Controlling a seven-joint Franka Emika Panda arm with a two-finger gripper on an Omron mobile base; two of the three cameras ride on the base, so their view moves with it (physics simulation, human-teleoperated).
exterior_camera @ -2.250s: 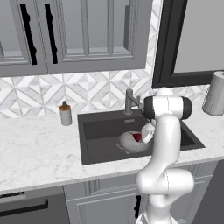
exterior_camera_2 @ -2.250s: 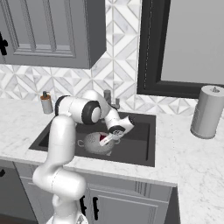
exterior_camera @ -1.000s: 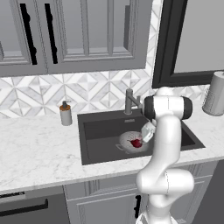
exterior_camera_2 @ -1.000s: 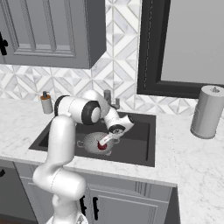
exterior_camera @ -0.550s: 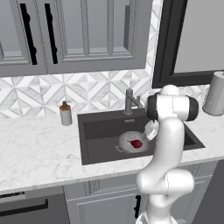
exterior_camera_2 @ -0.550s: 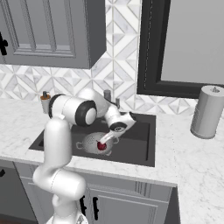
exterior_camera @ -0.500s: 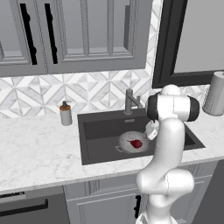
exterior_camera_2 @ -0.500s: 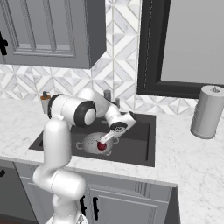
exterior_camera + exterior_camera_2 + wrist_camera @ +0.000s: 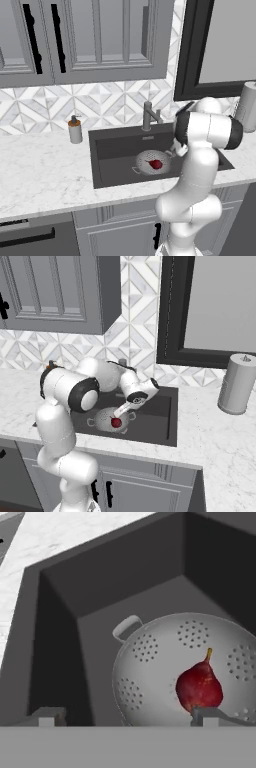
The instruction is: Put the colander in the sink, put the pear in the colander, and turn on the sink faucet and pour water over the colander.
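Gripper (image 9: 125,714) lifted off pear (image 9: 199,687) since earlier | jaws spread wide, holding nothing | pear lies in colander (image 9: 150,662) | colander sits in sink (image 9: 65,642)

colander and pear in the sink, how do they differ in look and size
The colander is silvery grey metal dotted with small holes; the pear is smooth dark red. The colander is far wider, and the pear takes up a small part of its bowl. The colander has a loop handle; the pear has a thin stem. Both sit in the dark sink.
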